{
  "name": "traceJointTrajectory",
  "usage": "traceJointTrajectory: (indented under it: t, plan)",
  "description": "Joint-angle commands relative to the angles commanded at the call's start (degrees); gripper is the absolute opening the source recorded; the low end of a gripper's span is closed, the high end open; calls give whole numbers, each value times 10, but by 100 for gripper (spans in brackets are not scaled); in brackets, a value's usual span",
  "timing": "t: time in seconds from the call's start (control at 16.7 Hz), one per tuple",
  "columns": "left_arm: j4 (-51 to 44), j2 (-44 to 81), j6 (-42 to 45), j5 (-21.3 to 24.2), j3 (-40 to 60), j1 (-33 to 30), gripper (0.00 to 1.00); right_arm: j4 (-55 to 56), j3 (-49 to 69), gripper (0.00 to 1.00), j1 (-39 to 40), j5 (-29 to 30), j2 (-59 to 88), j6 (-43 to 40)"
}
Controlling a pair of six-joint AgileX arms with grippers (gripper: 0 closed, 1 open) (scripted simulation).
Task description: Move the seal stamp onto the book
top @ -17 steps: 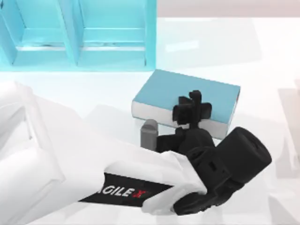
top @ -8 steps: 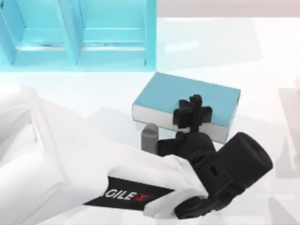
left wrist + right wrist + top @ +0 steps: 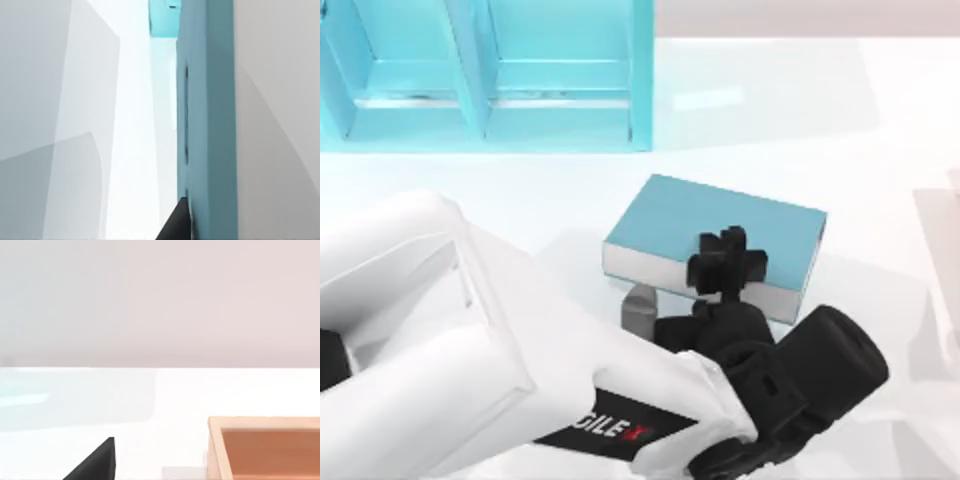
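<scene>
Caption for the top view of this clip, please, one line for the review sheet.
Left gripper of the AgileX arm gripping and moving the book by its near edge, turquoise shelf unit behind.

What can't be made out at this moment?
- Seal stamp: top view, hidden; the left gripper holds the book itself by its near edge.
- Grey object beside the book: top view, partly covered by the left arm, identity unclear.
- Wooden box: right wrist view, cut off by the picture's edge, contents unseen.
</scene>
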Motion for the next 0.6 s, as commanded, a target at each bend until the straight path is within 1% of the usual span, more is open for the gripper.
traceJointTrajectory:
  t: [0.06, 0.6]
  plan:
    - [0, 0, 0, 0, 0, 0, 0, 0, 0, 100, 0, 0, 0, 0]
    - [0, 0, 0, 0, 0, 0, 68, 0, 0, 100, 0, 0, 0, 0]
